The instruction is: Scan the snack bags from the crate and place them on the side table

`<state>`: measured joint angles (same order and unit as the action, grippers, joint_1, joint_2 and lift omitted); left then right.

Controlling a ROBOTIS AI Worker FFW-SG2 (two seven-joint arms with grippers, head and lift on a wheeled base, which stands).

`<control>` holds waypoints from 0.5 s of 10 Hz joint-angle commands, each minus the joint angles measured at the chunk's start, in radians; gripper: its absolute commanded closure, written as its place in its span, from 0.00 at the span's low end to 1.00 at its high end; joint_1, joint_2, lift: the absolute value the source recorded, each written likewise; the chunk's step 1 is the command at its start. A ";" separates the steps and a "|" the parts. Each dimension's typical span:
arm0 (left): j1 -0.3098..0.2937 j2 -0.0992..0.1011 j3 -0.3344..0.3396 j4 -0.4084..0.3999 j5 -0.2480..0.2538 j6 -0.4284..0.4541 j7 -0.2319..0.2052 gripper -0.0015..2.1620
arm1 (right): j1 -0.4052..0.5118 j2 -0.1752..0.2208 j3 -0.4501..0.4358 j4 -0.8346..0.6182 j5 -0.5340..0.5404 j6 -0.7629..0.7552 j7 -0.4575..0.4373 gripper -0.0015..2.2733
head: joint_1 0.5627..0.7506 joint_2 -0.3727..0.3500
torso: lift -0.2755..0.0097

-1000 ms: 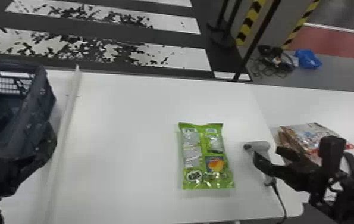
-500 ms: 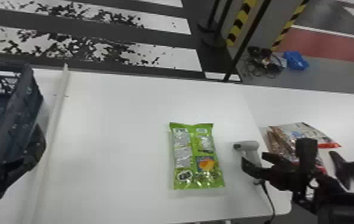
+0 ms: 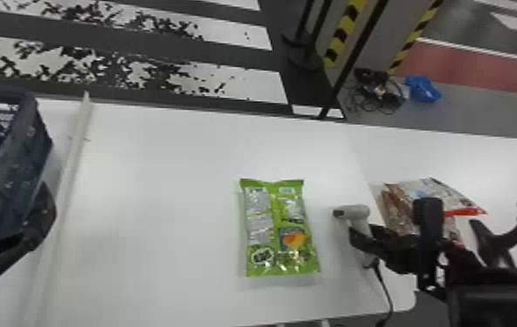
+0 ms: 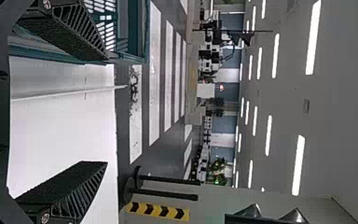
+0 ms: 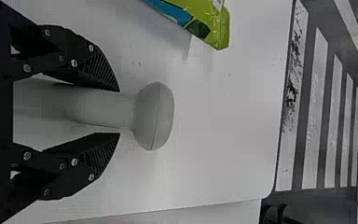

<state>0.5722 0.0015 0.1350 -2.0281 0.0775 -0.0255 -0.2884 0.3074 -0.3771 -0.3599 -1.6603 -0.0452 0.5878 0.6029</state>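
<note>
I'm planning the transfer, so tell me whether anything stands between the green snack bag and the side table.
Yes: the scanner stands between the green snack bag and the side table, with the right end effector around its handle.

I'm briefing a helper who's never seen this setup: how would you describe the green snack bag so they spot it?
On the white table, look between the long pale strip and the grey scanner. The green bag lies flat there, nearer the scanner, an orange picture on its face. Unlike the bags bunched on the side table, it is green and lies alone.
</note>
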 commanded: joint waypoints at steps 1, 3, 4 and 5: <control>0.000 -0.004 0.000 -0.001 -0.001 0.000 0.000 0.04 | -0.002 0.000 0.001 -0.004 0.008 0.025 -0.002 0.91 | 0.70 0.12 | 0.64; 0.000 -0.004 0.000 -0.001 -0.001 0.003 0.000 0.04 | 0.013 0.009 -0.008 -0.061 0.001 0.059 -0.002 0.96 | 0.70 0.12 | 0.64; 0.000 -0.004 0.000 -0.003 -0.001 0.003 0.000 0.04 | 0.039 0.021 -0.016 -0.130 -0.004 0.090 -0.003 0.96 | 0.70 0.12 | 0.64; 0.000 -0.004 0.000 -0.004 -0.001 0.003 0.002 0.04 | 0.070 0.038 -0.019 -0.217 -0.005 0.129 -0.003 0.96 | 0.70 0.13 | 0.64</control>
<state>0.5722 0.0015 0.1350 -2.0312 0.0768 -0.0221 -0.2875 0.3577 -0.3500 -0.3766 -1.8231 -0.0492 0.6935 0.5997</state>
